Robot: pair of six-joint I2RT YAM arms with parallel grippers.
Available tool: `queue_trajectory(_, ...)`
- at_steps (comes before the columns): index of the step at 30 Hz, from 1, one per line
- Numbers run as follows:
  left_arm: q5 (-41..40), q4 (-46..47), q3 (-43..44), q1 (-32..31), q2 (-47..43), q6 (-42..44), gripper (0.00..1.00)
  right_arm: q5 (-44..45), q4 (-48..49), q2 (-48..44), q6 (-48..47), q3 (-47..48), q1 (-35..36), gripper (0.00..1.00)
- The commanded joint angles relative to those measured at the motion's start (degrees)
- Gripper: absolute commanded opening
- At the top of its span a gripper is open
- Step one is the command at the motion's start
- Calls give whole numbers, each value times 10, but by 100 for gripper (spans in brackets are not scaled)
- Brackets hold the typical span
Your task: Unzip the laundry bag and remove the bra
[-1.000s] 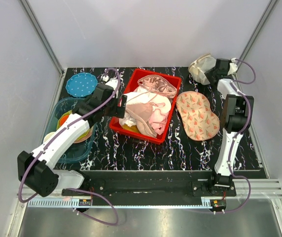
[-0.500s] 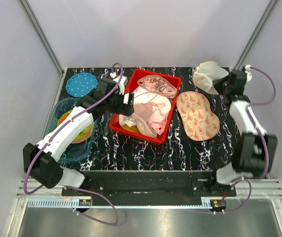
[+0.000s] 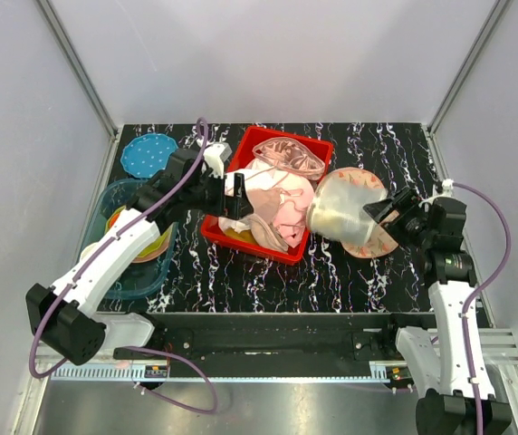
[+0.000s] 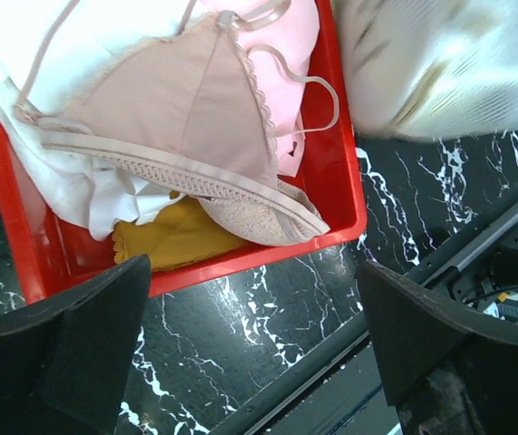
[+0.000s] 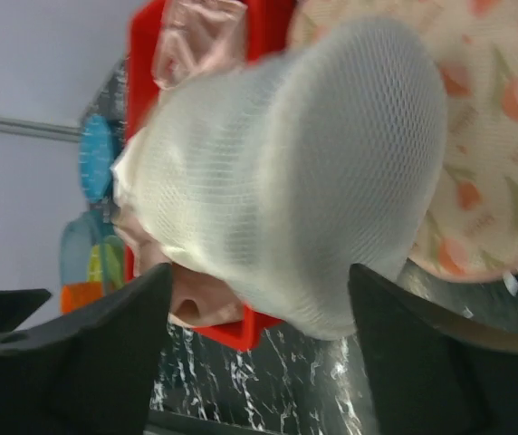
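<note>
The laundry bag (image 3: 342,210), a cream mesh pouch, is blurred in the air over the left end of the peach pad, just right of the red bin. In the right wrist view the laundry bag (image 5: 304,172) fills the frame ahead of the fingers, its edge still between them. My right gripper (image 3: 386,213) sits at its right side with jaws wide open (image 5: 259,335). My left gripper (image 3: 238,195) hangs open over the red bin's near-left part (image 4: 254,335), nothing between its fingers. The laundry bag (image 4: 440,63) shows at the top right of the left wrist view. The bra shows in the red bin.
The red bin (image 3: 252,247) holds pale pink and white garments, a shiny pink satin bra (image 3: 288,156) and a yellow cloth (image 4: 164,240). A peach pad (image 3: 377,245) lies under the bag. At the left stand a blue tub (image 3: 105,195) and a teal dotted disc (image 3: 148,154).
My right arm swung from the far right corner toward the middle, carrying the bag, and its jaws have opened. The bag is now in the air beside the red bin. The left gripper shifted slightly over the bin.
</note>
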Motion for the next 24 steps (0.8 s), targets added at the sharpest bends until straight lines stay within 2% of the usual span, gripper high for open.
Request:
queue_trajectory(1,44,32,-9,0,-10,-14,99,86,-180,-5,-50,31,-1,93)
queue_trajectory(4,74,34,-8,0,-1,-18,99,94,-203,-1,-63,69,-1,96)
queue_trajectory(7,81,41,-15,-1,1,-23,99,61,-176,-13,-61,83,7,88)
queue_trajectory(10,77,41,-21,0,4,-28,99,69,-191,-8,-69,93,34,87)
queue_trajectory(15,66,41,-27,0,7,-36,99,159,-229,7,-39,120,180,88)
queue_trajectory(21,60,40,-18,0,29,-43,99,238,-197,69,-2,131,329,89)
queue_trajectory(24,60,38,-13,0,32,-44,99,243,-169,123,5,137,365,91)
